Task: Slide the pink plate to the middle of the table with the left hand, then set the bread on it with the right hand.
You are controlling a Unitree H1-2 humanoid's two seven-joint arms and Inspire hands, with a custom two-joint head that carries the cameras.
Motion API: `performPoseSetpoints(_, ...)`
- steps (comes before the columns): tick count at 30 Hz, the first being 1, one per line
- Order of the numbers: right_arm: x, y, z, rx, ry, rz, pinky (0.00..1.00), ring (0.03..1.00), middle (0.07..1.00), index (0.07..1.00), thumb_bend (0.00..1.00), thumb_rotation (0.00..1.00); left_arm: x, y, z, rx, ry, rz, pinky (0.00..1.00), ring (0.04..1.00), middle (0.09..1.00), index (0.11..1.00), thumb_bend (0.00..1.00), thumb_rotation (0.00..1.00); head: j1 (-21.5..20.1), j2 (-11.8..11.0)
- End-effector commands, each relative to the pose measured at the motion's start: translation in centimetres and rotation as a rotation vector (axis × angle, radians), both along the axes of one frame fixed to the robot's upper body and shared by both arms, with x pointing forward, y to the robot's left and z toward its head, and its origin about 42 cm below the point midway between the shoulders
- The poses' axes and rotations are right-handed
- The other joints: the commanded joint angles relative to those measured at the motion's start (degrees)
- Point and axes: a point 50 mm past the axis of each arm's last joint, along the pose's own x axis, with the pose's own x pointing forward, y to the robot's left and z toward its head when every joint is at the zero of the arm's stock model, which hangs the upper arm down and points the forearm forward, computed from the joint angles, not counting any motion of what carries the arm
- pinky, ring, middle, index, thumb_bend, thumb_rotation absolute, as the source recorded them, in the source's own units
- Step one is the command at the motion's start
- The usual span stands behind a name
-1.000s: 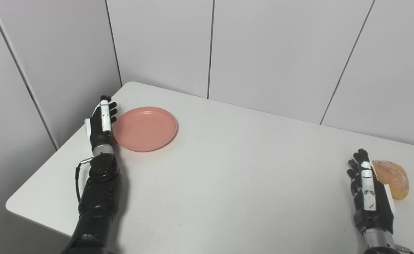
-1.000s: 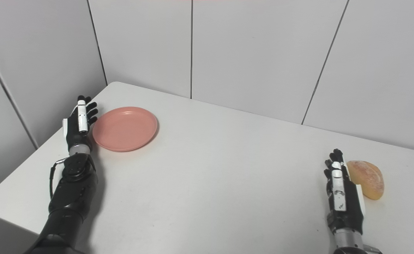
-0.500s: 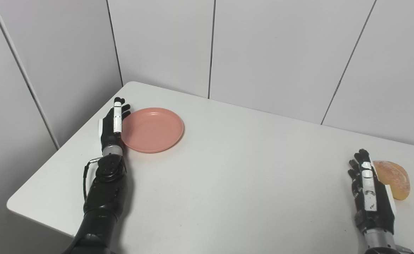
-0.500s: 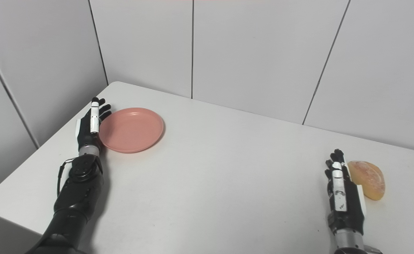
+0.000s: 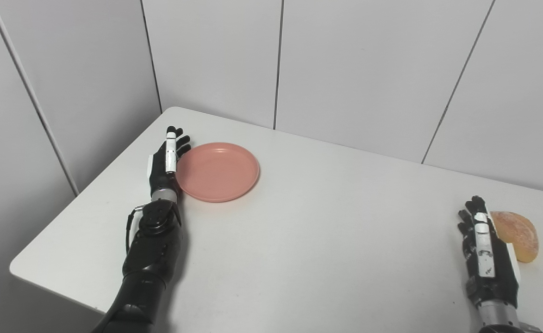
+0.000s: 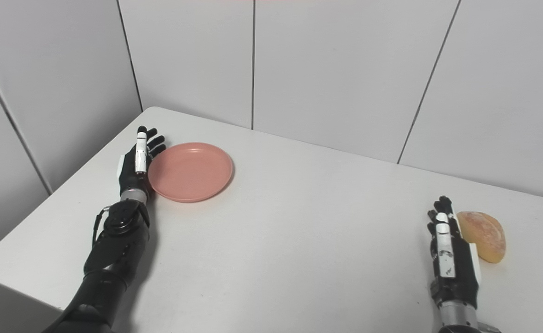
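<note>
A pink plate [image 5: 219, 172] lies on the white table [image 5: 308, 240] at its left part. My left hand [image 5: 166, 161] is open, fingers straight, edge-on against the plate's left rim; it also shows in the right eye view [image 6: 135, 161]. A golden piece of bread [image 5: 517, 235] lies near the table's right side. My right hand [image 5: 486, 256] is open and empty, standing edge-on just left of the bread, close to it.
Grey wall panels stand behind the table and along its left side. The table's left corner edge [image 5: 16, 270] is near my left forearm.
My left hand has moved to the right and pushed the pink plate with it toward the table's middle. The right hand and the bread have stayed put.
</note>
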Motion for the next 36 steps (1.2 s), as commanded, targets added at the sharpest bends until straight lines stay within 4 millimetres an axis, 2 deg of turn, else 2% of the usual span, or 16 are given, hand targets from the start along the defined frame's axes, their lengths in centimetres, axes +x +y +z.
performPoseSetpoints(1, 0.2, 0.2, 0.8, 0.013, -0.033, 0.009, 1.00, 0.971, 0.965, 0.957, 0.49, 0.87, 1.8, -1.7, 2.2, -0.001, -0.050, -0.070, 0.83, 0.832, 0.816, 0.810, 0.59, 1.00, 0.0, 0.1)
performPoseSetpoints(9, 0.2, 0.1, 0.8, 0.008, -0.032, 0.001, 1.00, 0.966, 0.965, 0.960, 0.48, 0.87, 2.0, -4.2, 2.5, -0.026, -0.040, -0.142, 0.83, 0.833, 0.819, 0.808, 0.56, 1.00, 0.6, 0.3)
performPoseSetpoints(14, 0.4, 0.0, 0.8, 0.012, -0.039, 0.004, 1.00, 0.967, 0.965, 0.958, 0.45, 0.87, 2.2, -5.8, 2.5, 0.036, -0.032, -0.206, 0.84, 0.841, 0.827, 0.814, 0.54, 1.00, 0.7, 0.3)
performPoseSetpoints(21, 0.5, 0.0, 0.9, 0.019, -0.034, -0.005, 1.00, 0.965, 0.955, 0.946, 0.44, 0.85, 2.2, -7.5, 2.0, 0.049, -0.017, -0.287, 0.83, 0.840, 0.829, 0.815, 0.56, 1.00, 0.4, 0.5)
performPoseSetpoints(27, 0.5, 0.2, 0.9, 0.028, -0.039, -0.006, 1.00, 0.958, 0.950, 0.937, 0.47, 0.81, 2.2, -9.5, 1.8, 0.073, -0.003, -0.351, 0.83, 0.849, 0.842, 0.829, 0.54, 1.00, -0.8, 0.6)
performPoseSetpoints(36, 0.3, 0.4, 0.9, 0.014, -0.042, 0.010, 1.00, 0.968, 0.975, 0.968, 0.48, 0.84, 2.2, -12.6, 1.8, 0.047, 0.016, -0.422, 0.86, 0.873, 0.862, 0.850, 0.54, 1.00, -3.4, 1.5)
